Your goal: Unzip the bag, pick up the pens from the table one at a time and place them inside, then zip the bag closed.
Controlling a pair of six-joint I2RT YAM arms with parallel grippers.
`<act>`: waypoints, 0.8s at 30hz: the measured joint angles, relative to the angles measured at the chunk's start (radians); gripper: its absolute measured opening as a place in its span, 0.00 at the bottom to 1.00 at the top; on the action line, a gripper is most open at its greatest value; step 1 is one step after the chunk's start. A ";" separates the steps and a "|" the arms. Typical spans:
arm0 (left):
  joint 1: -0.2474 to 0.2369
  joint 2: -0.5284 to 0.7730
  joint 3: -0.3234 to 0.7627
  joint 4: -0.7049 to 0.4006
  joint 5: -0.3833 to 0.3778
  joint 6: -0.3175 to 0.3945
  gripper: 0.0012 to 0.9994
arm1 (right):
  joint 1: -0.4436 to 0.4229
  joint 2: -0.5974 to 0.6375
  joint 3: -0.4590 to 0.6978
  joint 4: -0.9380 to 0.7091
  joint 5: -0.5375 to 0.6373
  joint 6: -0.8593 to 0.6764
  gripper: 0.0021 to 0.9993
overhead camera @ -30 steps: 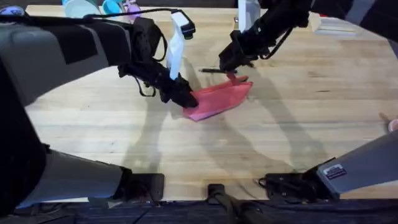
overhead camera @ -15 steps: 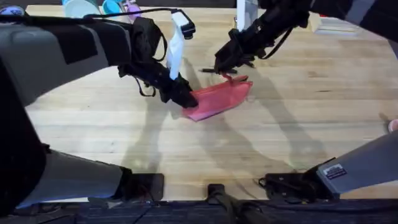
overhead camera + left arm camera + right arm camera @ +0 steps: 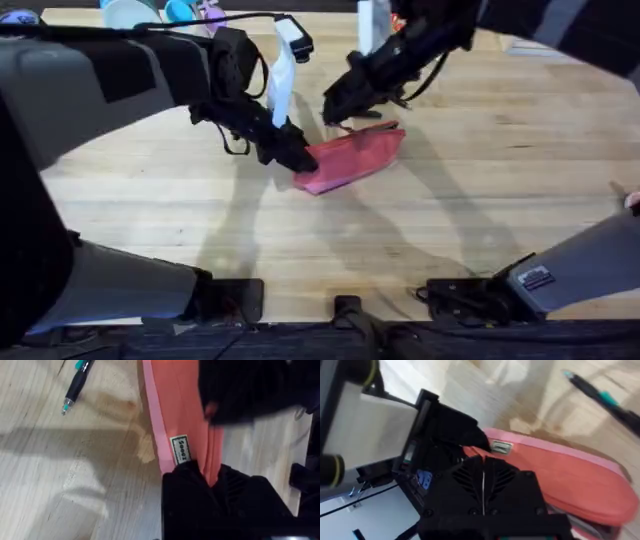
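With the left pincer (image 3: 298, 160) pinching one tapered end of the bag (image 3: 355, 158) on the surface (image 3: 480, 180), and the right pincer (image 3: 335, 108), grip unclear, above the bag's zipper edge, a hard tug could slip that end loose.

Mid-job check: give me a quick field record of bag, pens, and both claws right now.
bag: pink pouch lying on the table
left claw: clamped on the pouch's left end, beside its small label
right claw: over the pouch's far edge; grip state unclear
pen: one dark pen with a teal tip on the table beside the pouch
zipper state: cannot tell
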 joint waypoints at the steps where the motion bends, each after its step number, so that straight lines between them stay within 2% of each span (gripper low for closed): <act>1: 0.000 0.000 0.000 0.000 0.000 0.000 0.04 | 0.012 0.007 0.000 0.008 -0.001 0.004 0.03; 10: 0.000 0.000 0.000 0.001 -0.002 0.000 0.04 | 0.090 0.082 0.000 0.110 -0.074 0.057 0.03; 24: 0.013 0.000 0.000 0.006 -0.008 -0.003 0.04 | 0.098 0.088 0.000 0.151 -0.087 0.141 0.03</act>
